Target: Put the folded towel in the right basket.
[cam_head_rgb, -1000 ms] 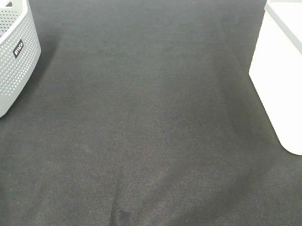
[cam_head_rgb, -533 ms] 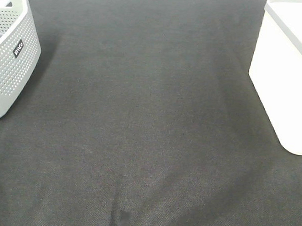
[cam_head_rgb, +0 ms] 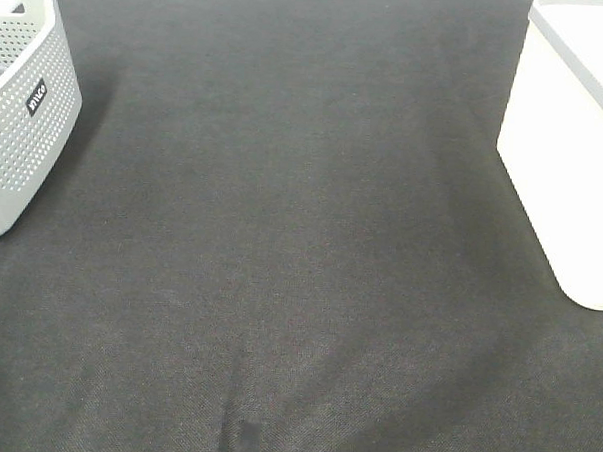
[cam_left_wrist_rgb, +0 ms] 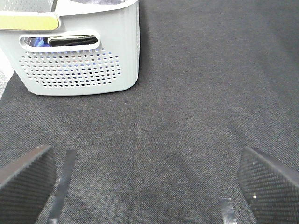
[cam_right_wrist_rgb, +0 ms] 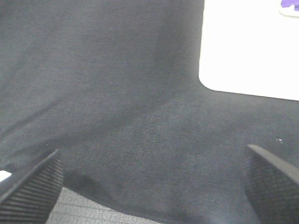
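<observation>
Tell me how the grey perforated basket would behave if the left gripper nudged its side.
The grey basket looks like thin plastic, so probably light. It would likely slide on the dark cloth rather than tip, given its wide base. Dark items inside may add some weight.

The right basket [cam_head_rgb: 570, 158] — white, smooth-walled, upright — stands at the dark cloth's right edge.

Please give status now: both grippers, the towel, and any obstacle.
Left gripper open, empty. Right gripper open, empty. No towel on the black cloth; dark fabric shows inside left basket. Right basket unobstructed.
</observation>
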Action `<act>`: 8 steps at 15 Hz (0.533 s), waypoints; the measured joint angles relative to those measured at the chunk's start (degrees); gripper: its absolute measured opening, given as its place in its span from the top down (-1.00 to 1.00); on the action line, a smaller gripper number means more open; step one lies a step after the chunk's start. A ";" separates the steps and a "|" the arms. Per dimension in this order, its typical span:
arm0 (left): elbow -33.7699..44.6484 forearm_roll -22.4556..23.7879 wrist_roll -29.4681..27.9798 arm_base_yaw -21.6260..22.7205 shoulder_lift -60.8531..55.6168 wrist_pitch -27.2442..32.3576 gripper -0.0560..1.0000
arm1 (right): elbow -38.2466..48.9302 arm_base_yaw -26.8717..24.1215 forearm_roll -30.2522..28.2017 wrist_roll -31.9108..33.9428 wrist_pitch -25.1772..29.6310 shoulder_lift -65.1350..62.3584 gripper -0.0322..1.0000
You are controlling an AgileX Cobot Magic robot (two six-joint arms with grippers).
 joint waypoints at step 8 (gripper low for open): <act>0.00 0.00 0.00 0.00 0.00 0.00 -0.98 | 0.06 -1.78 0.06 0.00 0.00 0.00 -0.95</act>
